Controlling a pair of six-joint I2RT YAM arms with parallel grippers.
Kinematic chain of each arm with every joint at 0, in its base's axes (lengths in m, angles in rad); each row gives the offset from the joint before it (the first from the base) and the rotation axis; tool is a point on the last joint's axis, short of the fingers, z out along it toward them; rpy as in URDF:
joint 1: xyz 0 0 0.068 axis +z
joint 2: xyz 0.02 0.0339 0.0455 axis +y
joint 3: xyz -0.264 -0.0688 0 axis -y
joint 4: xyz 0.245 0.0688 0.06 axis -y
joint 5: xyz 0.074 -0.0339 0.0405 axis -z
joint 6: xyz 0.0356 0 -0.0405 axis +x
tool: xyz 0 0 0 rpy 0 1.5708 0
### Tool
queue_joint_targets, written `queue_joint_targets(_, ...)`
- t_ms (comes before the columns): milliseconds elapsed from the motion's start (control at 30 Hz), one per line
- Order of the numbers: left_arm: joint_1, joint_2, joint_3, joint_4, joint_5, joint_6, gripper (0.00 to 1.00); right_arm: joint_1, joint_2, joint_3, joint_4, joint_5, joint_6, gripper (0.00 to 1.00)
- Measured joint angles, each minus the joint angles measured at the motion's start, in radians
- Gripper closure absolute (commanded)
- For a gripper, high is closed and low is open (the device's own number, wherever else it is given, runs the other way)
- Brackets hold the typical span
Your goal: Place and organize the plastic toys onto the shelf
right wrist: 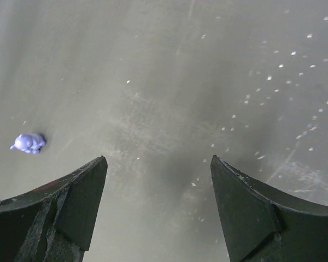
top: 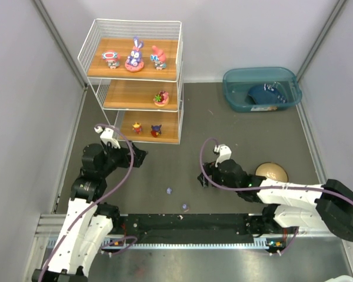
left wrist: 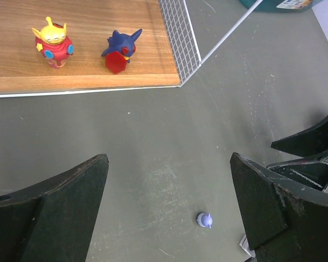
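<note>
The white wire shelf [top: 93, 54] stands at the back left with three wooden boards. Three figurines, one purple-eared [top: 135, 57], stand on the top board, one [top: 160, 97] on the middle, two on the bottom. In the left wrist view these two are a yellow-and-red figure [left wrist: 53, 42] and a blue-and-red figure [left wrist: 121, 50]. Two tiny purple bits [top: 169, 190] [top: 185, 207] lie on the table. My left gripper [top: 141, 157] [left wrist: 169, 159] is open and empty, with a purple bit [left wrist: 204, 220] below it. My right gripper [top: 202, 178] [right wrist: 158, 159] is open and empty; a purple bit [right wrist: 28, 143] lies to its left.
A teal bin [top: 232, 94] holding a dark blue item [top: 263, 94] sits at the back right. A tan round bowl [top: 272, 172] rests beside the right arm. The right gripper's fingers [left wrist: 311, 143] show at the right of the left wrist view. Grey walls close in both sides.
</note>
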Motion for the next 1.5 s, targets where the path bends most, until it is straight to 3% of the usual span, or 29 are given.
queue_joint_targets(500,-0.253,0.002,-0.023,0.038,-0.176,-0.074,0.01,0.170,0.015,0.021,0.023,-0.028,-0.011,0.26)
queue_joint_targets(1133,-0.298,0.026,-0.051,0.103,-0.202,-0.113,0.01,0.233,-0.083,-0.021,0.021,-0.047,-0.041,0.25)
queue_joint_targets(1500,-0.305,0.028,-0.081,0.124,-0.190,-0.125,0.01,0.233,-0.027,-0.028,0.036,-0.137,-0.084,0.25)
